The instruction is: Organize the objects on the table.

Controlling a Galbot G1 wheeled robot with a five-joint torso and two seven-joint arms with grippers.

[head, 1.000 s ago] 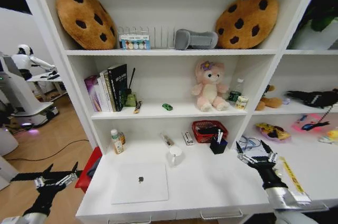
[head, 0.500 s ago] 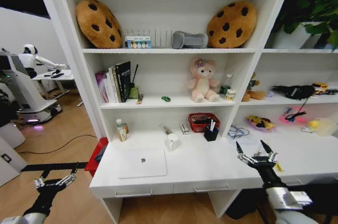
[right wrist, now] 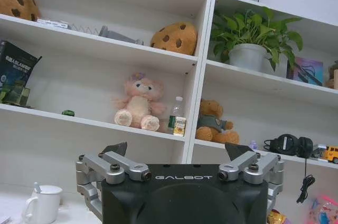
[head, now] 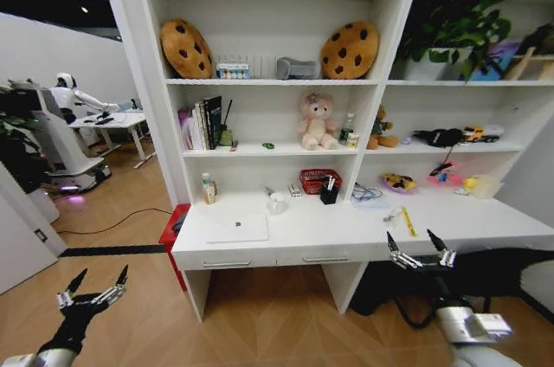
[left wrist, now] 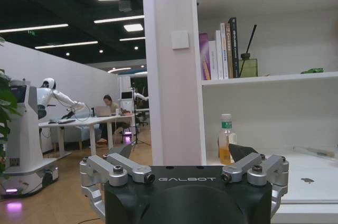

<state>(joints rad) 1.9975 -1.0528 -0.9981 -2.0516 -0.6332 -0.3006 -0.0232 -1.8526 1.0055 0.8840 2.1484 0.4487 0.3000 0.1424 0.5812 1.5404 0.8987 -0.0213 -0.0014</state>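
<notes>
The white table (head: 346, 230) stands well ahead of me under a tall shelf unit. A shut silver laptop (head: 238, 228) lies on its left part, and its edge shows as the laptop (left wrist: 305, 179) in the left wrist view. A tiny green toy car (head: 268, 145) sits on the middle shelf, seen as the car (left wrist: 312, 70) and the car (right wrist: 67, 112) from the wrists. My left gripper (head: 97, 286) is held open well above the floor, left of the table. My right gripper (head: 412, 242) is open in front of the table's right part, holding nothing.
On the table stand a bottle (head: 209, 188), a white mug (head: 277, 203), a red basket (head: 317, 181) and a black pen holder (head: 329, 194). A red bin (head: 176, 233) sits by the table's left end. Wooden floor lies between me and the table. Another robot (head: 61, 133) stands far left.
The whole picture has pulled back: the camera has moved away from the table, which now looks smaller and farther. Both grippers stay open and hold the same pose.
</notes>
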